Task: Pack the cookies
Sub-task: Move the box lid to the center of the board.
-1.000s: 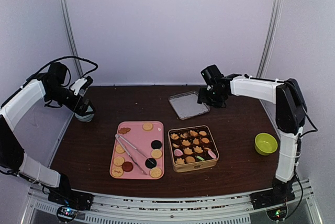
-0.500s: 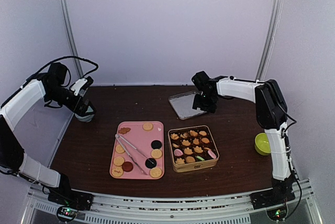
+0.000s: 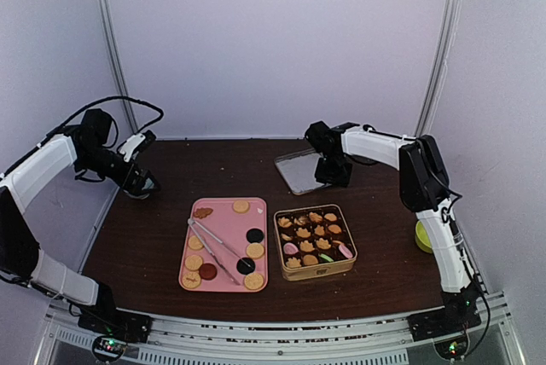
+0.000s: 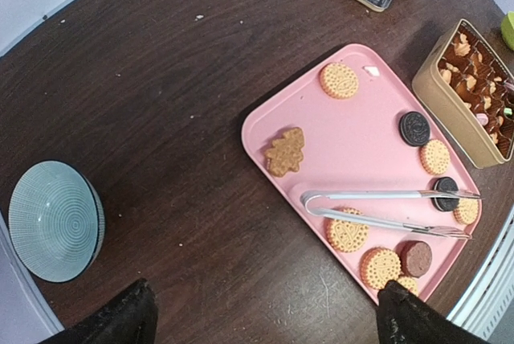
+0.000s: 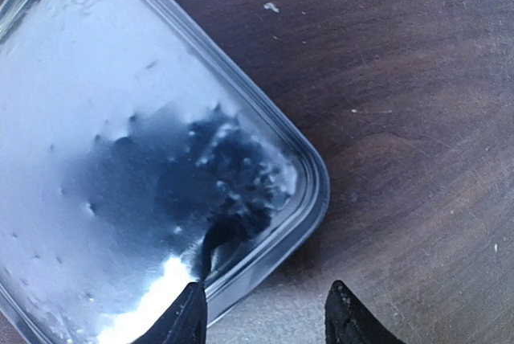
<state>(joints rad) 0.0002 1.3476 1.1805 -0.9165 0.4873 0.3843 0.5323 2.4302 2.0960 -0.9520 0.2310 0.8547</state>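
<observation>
The right pincer (image 5: 269, 316), jaws apart, straddles the right rim of the shallow silvery rectangular lid (image 5: 120, 119), far centre. The left pincer (image 4: 265, 317) hangs spread wide over the bare dark wooden table (image 3: 145, 237), far left. The cookies (image 3: 255, 251) lie near centre, on the pink rectangular tray (image 3: 223, 216) and in the gold tin (image 3: 317, 272).

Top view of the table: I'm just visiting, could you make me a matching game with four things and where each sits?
Things:
1 tongs
2 green bowl
3 silver lid
4 gold tin

Places:
A at the back, right claw at its corner
B on the pink tray
C far right edge
D right of the pink tray, holding cookies

Pairs: 1-B, 2-C, 3-A, 4-D
</observation>
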